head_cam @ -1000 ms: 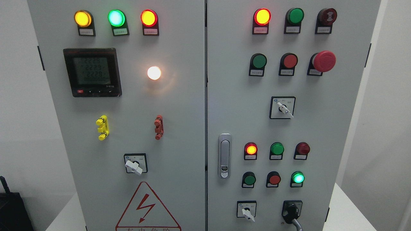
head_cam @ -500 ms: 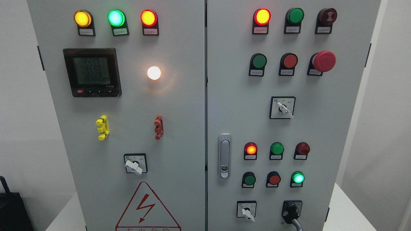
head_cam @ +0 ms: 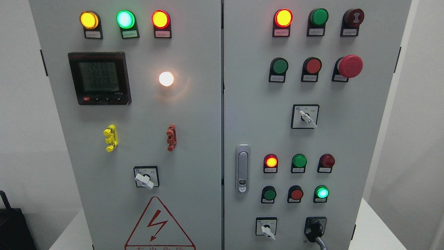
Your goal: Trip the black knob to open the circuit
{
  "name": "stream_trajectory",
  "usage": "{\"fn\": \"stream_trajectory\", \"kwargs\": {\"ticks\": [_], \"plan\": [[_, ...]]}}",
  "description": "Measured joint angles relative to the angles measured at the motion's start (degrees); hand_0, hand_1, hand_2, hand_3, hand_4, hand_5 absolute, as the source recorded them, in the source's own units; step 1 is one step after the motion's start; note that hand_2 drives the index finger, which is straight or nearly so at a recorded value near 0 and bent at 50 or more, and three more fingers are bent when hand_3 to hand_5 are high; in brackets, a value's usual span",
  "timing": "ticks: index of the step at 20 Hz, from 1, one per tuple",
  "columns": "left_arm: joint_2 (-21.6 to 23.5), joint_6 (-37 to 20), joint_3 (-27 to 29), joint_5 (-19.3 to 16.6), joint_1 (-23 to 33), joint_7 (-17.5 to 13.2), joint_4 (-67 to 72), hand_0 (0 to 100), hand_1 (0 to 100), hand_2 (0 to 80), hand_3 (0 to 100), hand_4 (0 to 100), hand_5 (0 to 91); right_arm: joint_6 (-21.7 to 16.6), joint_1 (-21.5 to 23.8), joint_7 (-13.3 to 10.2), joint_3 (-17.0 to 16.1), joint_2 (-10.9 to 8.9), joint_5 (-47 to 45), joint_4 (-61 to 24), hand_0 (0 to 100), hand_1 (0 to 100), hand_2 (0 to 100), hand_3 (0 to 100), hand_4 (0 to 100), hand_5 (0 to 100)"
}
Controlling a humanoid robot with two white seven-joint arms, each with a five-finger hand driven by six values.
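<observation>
Neither hand shows in the head view, so I cannot tell whether their fingers are spread or curled, and no place can be given relative to them. The step in hand looks like the very start: the approach has not yet begun.

The black knob (head_cam: pixel 315 229) sits at the bottom right of the right cabinet door (head_cam: pixel 249 86), on a black square plate, just right of a white-handled selector switch (head_cam: pixel 266 230) and below the lit green indicator lamp (head_cam: pixel 322 192). Its body is a rounded black grip with a longer lever part that runs down and to the right, toward the lower edge of the picture, where a grey tip is cut off by the frame. So its long axis lies slightly off vertical, pointing down-right.

The next move, as I judge it, calls for a hand, most likely the right since the knob is on that side, to rise from below and close its fingers around the black grip, then turn it about its centre to trip it. Which way it must turn I cannot read from the plate. The neighbouring white selector is close, so the fingers need to stay clear of it.
</observation>
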Motion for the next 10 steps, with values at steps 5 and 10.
{"fn": "stream_trajectory", "kwargs": {"ticks": [5,10], "plan": [[0.0,0.0,0.0,0.0,0.0,0.0,0.0,12,39,0.0,0,0,0.0,0.0,0.0,0.0,0.0,0.00,0.0,0.0,0,0,2,100,100,100],[0.0,0.0,0.0,0.0,0.0,0.0,0.0,12,39,0.0,0,0,0.0,0.0,0.1,0.0,0.0,0.00,0.0,-0.1,0,0,2,100,100,100]]}}
